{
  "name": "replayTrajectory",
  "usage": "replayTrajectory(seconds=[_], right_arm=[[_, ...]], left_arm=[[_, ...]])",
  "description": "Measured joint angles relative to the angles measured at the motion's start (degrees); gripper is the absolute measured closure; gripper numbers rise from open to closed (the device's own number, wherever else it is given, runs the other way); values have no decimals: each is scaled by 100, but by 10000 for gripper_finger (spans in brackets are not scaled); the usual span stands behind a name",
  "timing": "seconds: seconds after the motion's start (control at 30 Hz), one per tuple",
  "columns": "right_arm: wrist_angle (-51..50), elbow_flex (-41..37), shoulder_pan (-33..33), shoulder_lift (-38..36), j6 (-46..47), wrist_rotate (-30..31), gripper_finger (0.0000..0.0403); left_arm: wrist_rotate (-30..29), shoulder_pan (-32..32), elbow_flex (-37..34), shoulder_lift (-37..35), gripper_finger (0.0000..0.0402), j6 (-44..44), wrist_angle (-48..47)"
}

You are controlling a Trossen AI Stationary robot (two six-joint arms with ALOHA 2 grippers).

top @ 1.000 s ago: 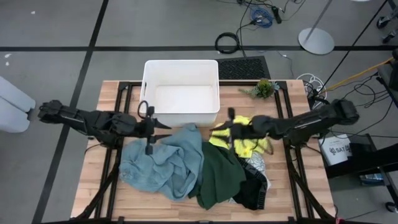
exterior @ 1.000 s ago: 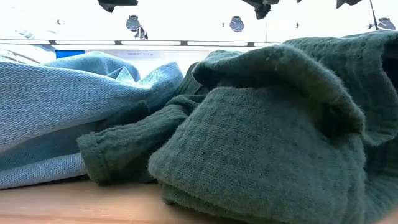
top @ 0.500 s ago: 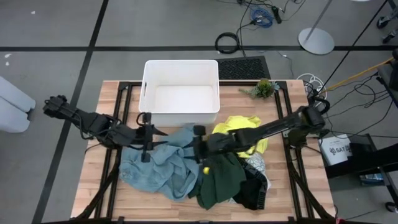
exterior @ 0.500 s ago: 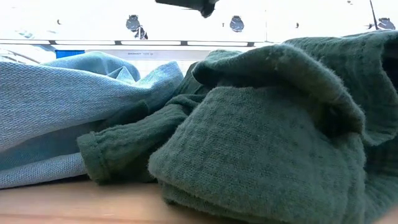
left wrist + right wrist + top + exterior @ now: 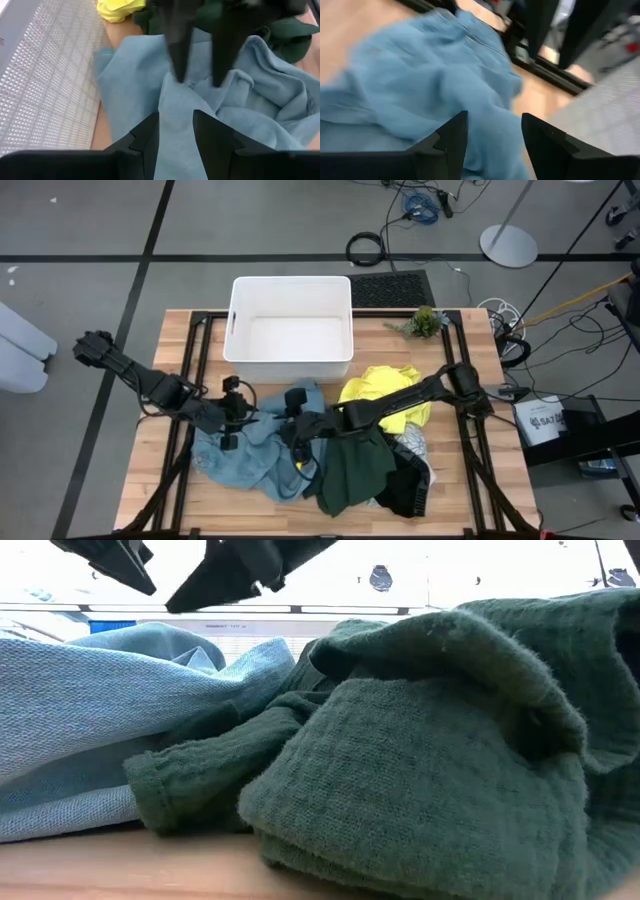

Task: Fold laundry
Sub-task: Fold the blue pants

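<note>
The right gripper [image 5: 297,402] reaches in from the 3 o'clock side of the table and hangs over the light blue garment [image 5: 255,445]. Its own wrist camera shows its 2 fingers [image 5: 451,136] parted with only blue cloth visible between them; it holds nothing that can be seen. The left gripper [image 5: 232,412] comes in from 9 o'clock and sits just beside it, over the same garment. Its 2 fingers [image 5: 147,135] stand a little apart above a raised fold of blue cloth; whether they pinch that fold cannot be told.

The light blue garment lies crumpled at the table's centre, slightly toward 8 o'clock, its long axis running roughly from 1 o'clock to 7 o'clock. Touching it at 3 o'clock is the dark green garment [image 5: 356,465], bunched with its long axis pointing from 12 to 6 o'clock. The bright yellow garment [image 5: 390,388] lies at 1 o'clock of the green one, partly hidden under the right arm. The black garment [image 5: 405,485] and the grey-white patterned cloth [image 5: 410,446] lie at the pile's 4 o'clock edge, mostly covered, their shapes hard to make out.

The white tub [image 5: 292,328] stands at 12 o'clock on the wooden table [image 5: 150,480], near the pile. In the low view the green and blue cloth fill the picture, cut off at its edges.
</note>
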Motion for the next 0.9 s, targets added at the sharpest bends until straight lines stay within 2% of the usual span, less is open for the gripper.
replayTrajectory(seconds=[0.43, 0.53, 0.7, 0.8, 0.9], right_arm=[[-132, 152, -10, 313, -140, 128, 239], [-234, 152, -20, 313, -83, 136, 273], [-470, 154, -20, 308, -115, 133, 384], [-603, 154, 16, 236, -259, 138, 392], [-1237, 355, 64, 86, -352, 186, 400]], left_arm=[[-26, -40, 0, -2, 272, 6, 326], [-27, -40, 0, 0, 272, 29, 385], [-28, -40, 0, -2, 272, 54, 475], [-28, -40, 0, 0, 272, 54, 477], [-28, -40, 0, 0, 272, 55, 475]])
